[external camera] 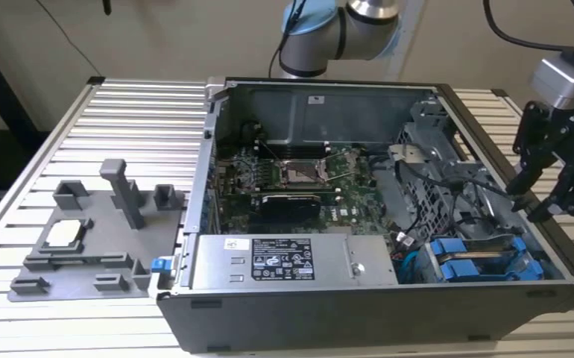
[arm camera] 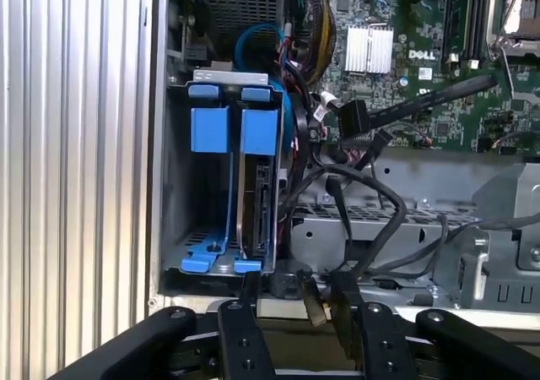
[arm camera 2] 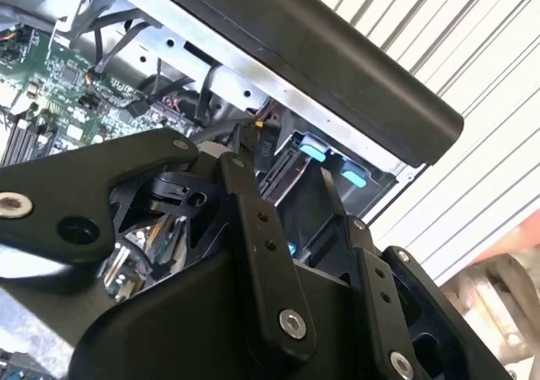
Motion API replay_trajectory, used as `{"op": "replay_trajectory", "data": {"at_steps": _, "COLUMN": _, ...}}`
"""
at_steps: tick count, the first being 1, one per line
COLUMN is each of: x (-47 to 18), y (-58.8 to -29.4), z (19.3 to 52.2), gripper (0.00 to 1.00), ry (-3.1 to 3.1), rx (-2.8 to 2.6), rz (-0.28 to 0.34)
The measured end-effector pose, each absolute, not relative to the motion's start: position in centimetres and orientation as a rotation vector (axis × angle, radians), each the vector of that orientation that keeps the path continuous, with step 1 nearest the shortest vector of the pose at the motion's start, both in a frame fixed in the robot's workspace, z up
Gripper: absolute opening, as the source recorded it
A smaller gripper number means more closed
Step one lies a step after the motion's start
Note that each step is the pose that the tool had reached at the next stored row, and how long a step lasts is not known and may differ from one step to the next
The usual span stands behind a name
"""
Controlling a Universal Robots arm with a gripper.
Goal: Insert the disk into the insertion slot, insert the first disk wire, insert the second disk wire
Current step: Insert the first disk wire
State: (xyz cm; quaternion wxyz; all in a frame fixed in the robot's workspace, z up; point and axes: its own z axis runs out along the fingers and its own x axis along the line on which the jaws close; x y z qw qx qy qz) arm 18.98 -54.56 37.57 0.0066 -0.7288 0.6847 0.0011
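Hovering tool (external camera: 528, 206): fingers spread apart, over case (external camera: 367, 313) edge.
Disk (arm camera: 257, 198): seated in insertion slot (arm camera: 232, 78).
Handling: rigid, weighty, shock-sensitive — best held by blue carrier (arm camera: 260, 131) sides.

Open-topped computer case (external camera: 317, 313), insertion slot (arm camera: 179, 203) of the drive cage taken up by two blue carriers (arm camera: 211, 131) side by side, loose black cables (arm camera: 371, 198) looping just beside it, case wall (arm camera: 157, 101) tight on its other side, slatted table (arm camera: 67, 143) free beyond, open room above

Gripper (external camera: 531, 203) pointing downward, fingers (external camera: 522, 175) spread apart, arm (external camera: 332, 33) upright behind
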Motion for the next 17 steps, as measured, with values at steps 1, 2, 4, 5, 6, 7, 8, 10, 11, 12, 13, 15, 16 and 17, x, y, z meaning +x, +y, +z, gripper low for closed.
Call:
{"op": "replay_trajectory", "data": {"at_steps": 1, "x": 18.98, "y": -54.56, "z": 37.55, "gripper": 0.47, "ry": 2.127, "rx": -2.295, "rz": 0.004}}
{"op": "replay_trajectory", "data": {"at_steps": 2, "x": 19.01, "y": -54.56, "z": 37.52, "gripper": 0.47, "ry": 2.11, "rx": -2.309, "rz": 0.004}}
{"op": "replay_trajectory", "data": {"at_steps": 4, "x": 19.03, "y": -54.56, "z": 37.49, "gripper": 0.47, "ry": 2.08, "rx": -2.335, "rz": 0.006}}
{"op": "replay_trajectory", "data": {"at_steps": 5, "x": 19.03, "y": -54.56, "z": 37.47, "gripper": 0.47, "ry": 2.067, "rx": -2.346, "rz": 0.007}}
{"op": "replay_trajectory", "data": {"at_steps": 6, "x": 19.05, "y": -54.55, "z": 37.45, "gripper": 0.47, "ry": 2.056, "rx": -2.356, "rz": 0.007}}
{"op": "replay_trajectory", "data": {"at_steps": 7, "x": 19.08, "y": -54.54, "z": 37.42, "gripper": 0.47, "ry": 2.047, "rx": -2.363, "rz": 0.007}}
{"op": "replay_trajectory", "data": {"at_steps": 8, "x": 19.13, "y": -54.52, "z": 37.4, "gripper": 0.47, "ry": 2.041, "rx": -2.369, "rz": 0.007}}
{"op": "replay_trajectory", "data": {"at_steps": 10, "x": 19.22, "y": -54.44, "z": 37.33, "gripper": 0.47, "ry": 2.03, "rx": -2.378, "rz": 0.008}}
{"op": "replay_trajectory", "data": {"at_steps": 11, "x": 19.27, "y": -54.34, "z": 37.31, "gripper": 0.47, "ry": 2.028, "rx": -2.38, "rz": 0.008}}
{"op": "replay_trajectory", "data": {"at_steps": 12, "x": 19.33, "y": -54.24, "z": 37.31, "gripper": 0.47, "ry": 2.026, "rx": -2.381, "rz": 0.007}}
{"op": "replay_trajectory", "data": {"at_steps": 13, "x": 19.39, "y": -54.14, "z": 37.3, "gripper": 0.47, "ry": 2.026, "rx": -2.382, "rz": 0.007}}
{"op": "replay_trajectory", "data": {"at_steps": 15, "x": 19.61, "y": -54.02, "z": 37.27, "gripper": 0.47, "ry": 2.023, "rx": -2.384, "rz": 0.008}}
{"op": "replay_trajectory", "data": {"at_steps": 16, "x": 19.72, "y": -54.01, "z": 37.26, "gripper": 0.47, "ry": 2.021, "rx": -2.385, "rz": 0.008}}
{"op": "replay_trajectory", "data": {"at_steps": 17, "x": 19.77, "y": -54.0, "z": 37.27, "gripper": 0.47, "ry": 2.019, "rx": -2.387, "rz": 0.007}}
